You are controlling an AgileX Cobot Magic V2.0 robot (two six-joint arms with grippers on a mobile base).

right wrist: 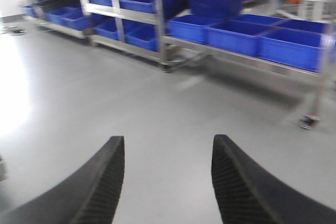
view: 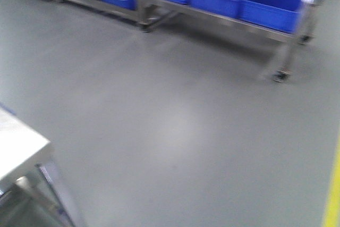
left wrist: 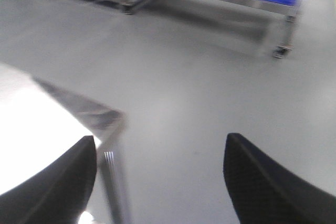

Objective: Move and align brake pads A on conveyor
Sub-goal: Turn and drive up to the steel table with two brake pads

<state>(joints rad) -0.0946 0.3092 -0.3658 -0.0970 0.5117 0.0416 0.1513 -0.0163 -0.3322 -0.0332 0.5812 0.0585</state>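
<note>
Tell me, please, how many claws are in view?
2: the left claw near the table corner, the right claw above floor; both open, empty.

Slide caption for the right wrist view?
Jaws open, right gripper hovers above grey floor, facing steel racks of blue bins.

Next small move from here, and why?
Probably turn the base slightly left, toward the table, to look for the conveyor. No view shows the pads or the conveyor, only floor, racks of blue bins and that table corner. The left gripper and right gripper hang open and empty over the floor, so there is nothing to grasp yet.
</note>
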